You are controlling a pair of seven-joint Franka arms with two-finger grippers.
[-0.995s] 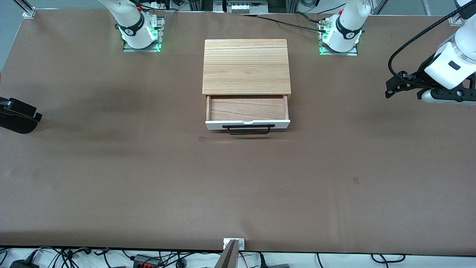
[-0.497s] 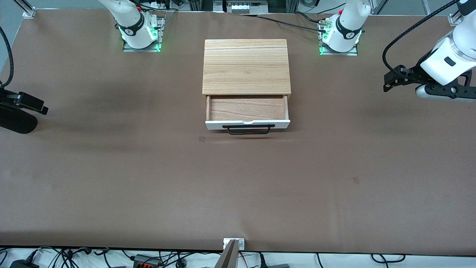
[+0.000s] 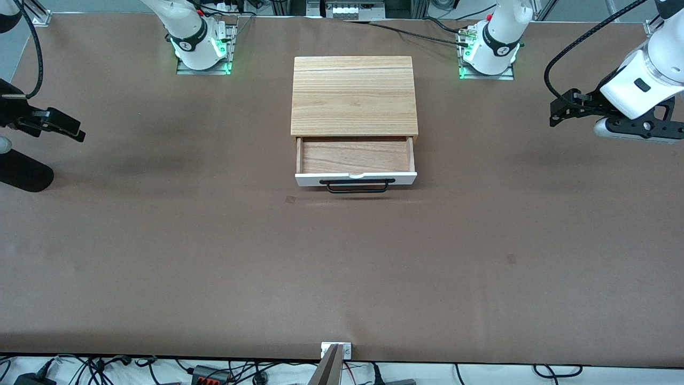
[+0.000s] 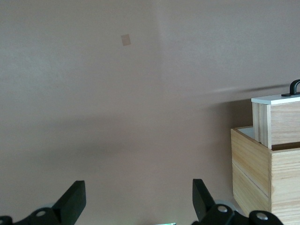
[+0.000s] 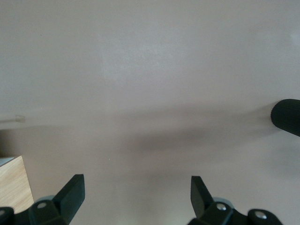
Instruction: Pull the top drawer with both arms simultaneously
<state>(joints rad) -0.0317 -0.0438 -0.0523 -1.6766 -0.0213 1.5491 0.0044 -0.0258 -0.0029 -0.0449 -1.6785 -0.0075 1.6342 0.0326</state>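
The top drawer (image 3: 356, 178) stands pulled out of the light wood cabinet box (image 3: 354, 96), its white front panel and black bar handle (image 3: 357, 185) toward the front camera, its wood inside empty. The drawer's corner also shows in the left wrist view (image 4: 276, 117). My left gripper (image 3: 558, 115) is open and empty, up in the air over bare table at the left arm's end, well apart from the drawer. Its fingers (image 4: 75, 201) show wide apart. My right gripper (image 3: 72, 131) is open and empty over bare table at the right arm's end, fingers (image 5: 72, 192) wide apart.
The brown table (image 3: 214, 256) carries the cabinet near the arm bases (image 3: 200, 45). A black rounded object (image 3: 24, 174) lies at the right arm's end of the table. Cables run along the table's edge nearest the front camera.
Both grippers have kept about the same height over the table surface, each staying at its own end. The drawer has not moved.
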